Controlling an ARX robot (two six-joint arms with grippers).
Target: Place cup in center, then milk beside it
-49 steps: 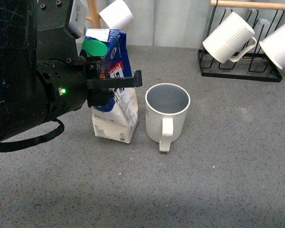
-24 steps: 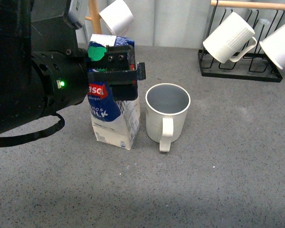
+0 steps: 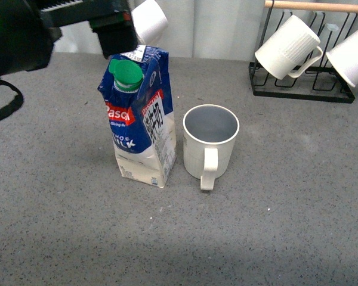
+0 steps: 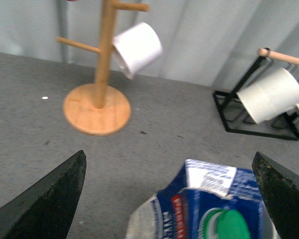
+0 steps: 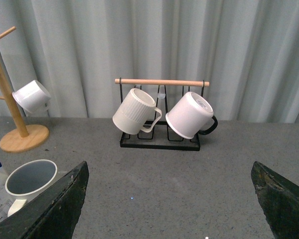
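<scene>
Overhead, left pincer (image 4: 169,199) wide open, clear above the milk (image 3: 140,119).

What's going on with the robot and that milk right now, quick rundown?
Left gripper jaws open, above the milk, holding nothing. Right gripper jaws open, empty. Milk upright beside the cup on the table. Nothing in the way.

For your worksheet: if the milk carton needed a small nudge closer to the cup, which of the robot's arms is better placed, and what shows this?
Left. Its gripper hangs open right above the milk, whose green cap shows between the jaws. The right gripper sits back, seeing the cup off to one side.
</scene>
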